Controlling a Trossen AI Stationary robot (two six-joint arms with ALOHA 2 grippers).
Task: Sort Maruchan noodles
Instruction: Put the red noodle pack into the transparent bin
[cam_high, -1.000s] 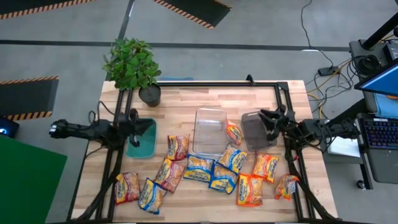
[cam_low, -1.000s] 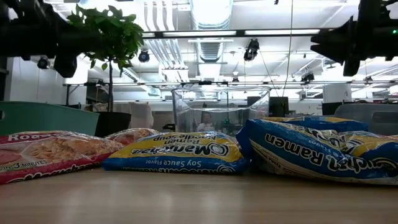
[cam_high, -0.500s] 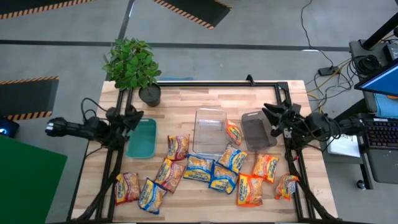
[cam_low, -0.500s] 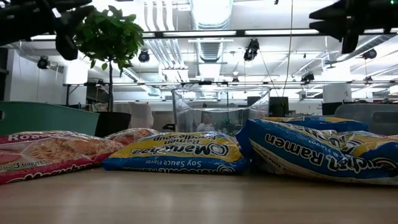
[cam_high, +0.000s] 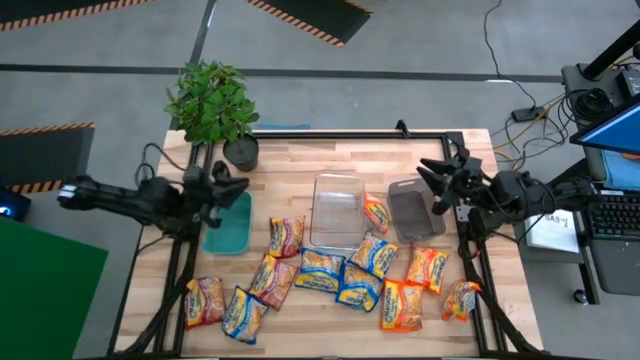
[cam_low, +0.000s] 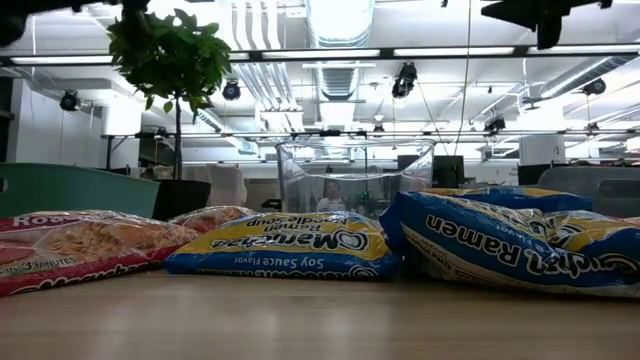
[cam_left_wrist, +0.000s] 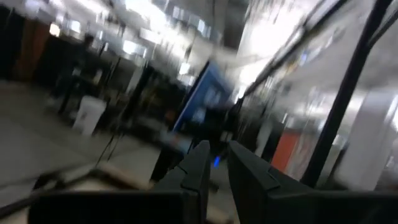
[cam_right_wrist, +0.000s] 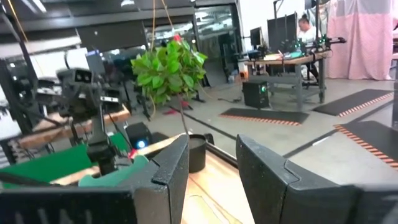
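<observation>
Several Maruchan noodles packets lie flat on the near half of the wooden table: maroon-edged ones (cam_high: 286, 236), blue-edged ones (cam_high: 320, 270) and orange-red ones (cam_high: 402, 303). In the low view a blue packet (cam_low: 285, 246) lies closest. One packet (cam_high: 376, 213) sits between the clear and grey bins. My left gripper (cam_high: 232, 185) hangs high above the teal bin's far end, its fingers (cam_left_wrist: 200, 167) nearly together with nothing between them. My right gripper (cam_high: 430, 180) hangs high beside the grey bin, open and empty (cam_right_wrist: 211, 168).
Across the table's middle stand a teal bin (cam_high: 228, 228), a clear bin (cam_high: 336, 208) and a grey bin (cam_high: 412, 212). A potted plant (cam_high: 212, 105) stands at the far left corner. Black frame rails run along both sides and the far edge.
Both arms have risen from just over the bins. In the low view both grippers have climbed to the picture's top edge. The left gripper has moved only slightly farther back at the teal bin's far end, and the right has drawn off the grey bin. No packet has moved.
</observation>
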